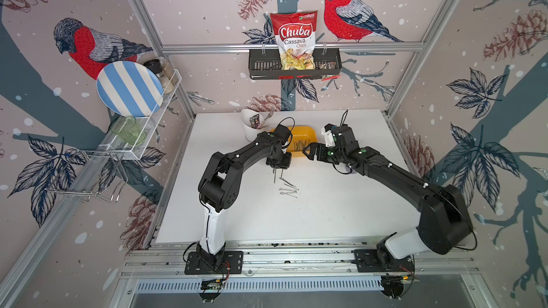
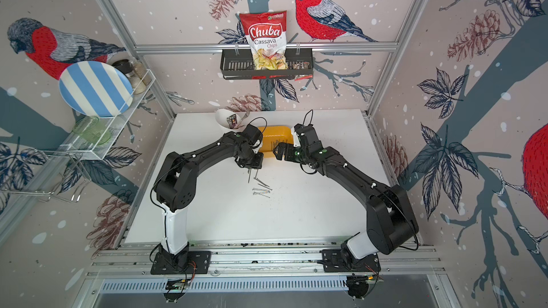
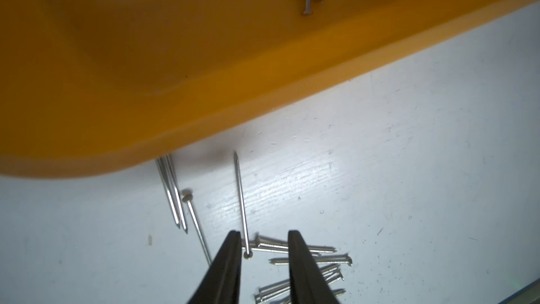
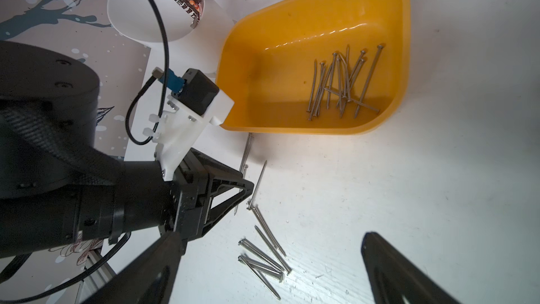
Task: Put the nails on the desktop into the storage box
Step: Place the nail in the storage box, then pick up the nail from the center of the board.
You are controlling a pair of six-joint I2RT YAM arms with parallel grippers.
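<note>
The left arm [image 1: 237, 155] is arching forward with its elbow raised, pointing the left gripper [image 3: 264, 233] straight down, its jaws standing slightly apart and gripping nothing. The right arm [image 1: 394, 173] is extending inward, aiming the right gripper [image 4: 271, 235] toward the left wrist, jaws gaping wide.

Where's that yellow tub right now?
In both top views the storage box sits at the desktop's far middle, right of the white cup, with nails just in front.

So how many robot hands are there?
2. The left hand points down over loose nails near the box; the right hand sits open by the box's edge. None seem hidden.
</note>
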